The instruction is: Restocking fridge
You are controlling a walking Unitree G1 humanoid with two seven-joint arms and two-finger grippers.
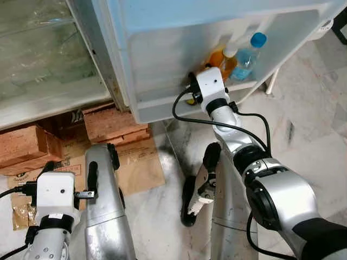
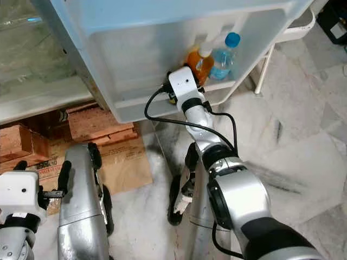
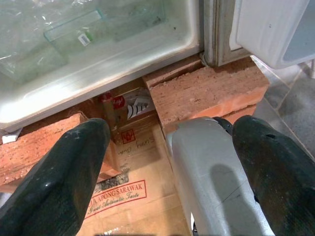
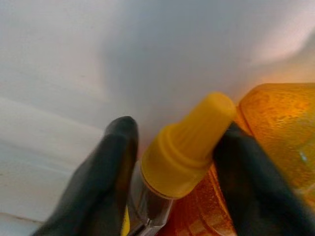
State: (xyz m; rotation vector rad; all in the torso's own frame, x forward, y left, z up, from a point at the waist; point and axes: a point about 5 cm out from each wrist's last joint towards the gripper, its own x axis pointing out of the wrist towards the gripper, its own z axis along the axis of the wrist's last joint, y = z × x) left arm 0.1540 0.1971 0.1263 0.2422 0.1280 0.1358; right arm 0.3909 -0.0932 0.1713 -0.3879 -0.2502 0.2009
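Three bottles sit in the fridge door shelf [image 1: 162, 111]: ribbed yellow-capped bottle [image 4: 184, 147] between the right gripper [image 4: 172, 172] fingers, textured orange bottle [image 1: 223, 60], clear blue-capped bottle [image 1: 247, 57]. Left gripper [image 3: 167, 167] spread, empty, near two rough bricks [image 1: 115, 123].

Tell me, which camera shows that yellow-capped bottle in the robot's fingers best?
The right wrist view: the yellow-capped bottle sits large between the right gripper's black fingers, beside an orange bottle. In both eye views the wrist hides nearly all of it at the fridge door shelf.
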